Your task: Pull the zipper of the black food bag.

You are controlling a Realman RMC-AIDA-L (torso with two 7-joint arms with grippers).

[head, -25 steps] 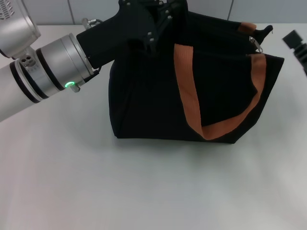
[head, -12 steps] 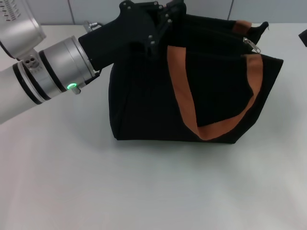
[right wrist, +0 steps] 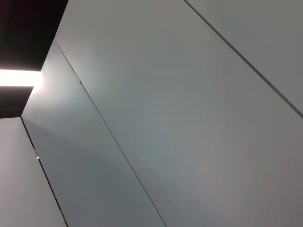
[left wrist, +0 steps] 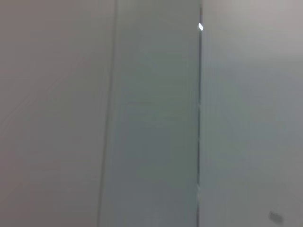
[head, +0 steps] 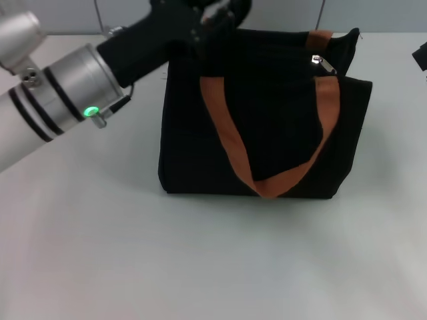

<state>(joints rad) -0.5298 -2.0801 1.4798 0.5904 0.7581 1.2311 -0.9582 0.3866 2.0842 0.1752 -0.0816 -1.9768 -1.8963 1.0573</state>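
The black food bag [head: 280, 120] stands on the white table in the head view, with a wide orange-brown strap [head: 227, 133] hanging down its front. The zipper's small silver pull tab [head: 319, 62] lies at the right end of the bag's top edge. My left gripper [head: 215, 17] is at the bag's top left corner and is letting go of the fabric there. A small part of my right gripper [head: 421, 57] shows at the right edge, apart from the bag. Both wrist views show mostly wall panels.
The white table [head: 200, 267] stretches in front of and to the left of the bag. My left arm's silver forearm [head: 53, 107] crosses the upper left. A tiled wall runs along the back.
The bag's top has shifted left and it now stands more upright, moving with my left gripper. The pull tab moved left with it. My right gripper has opened at the right edge.
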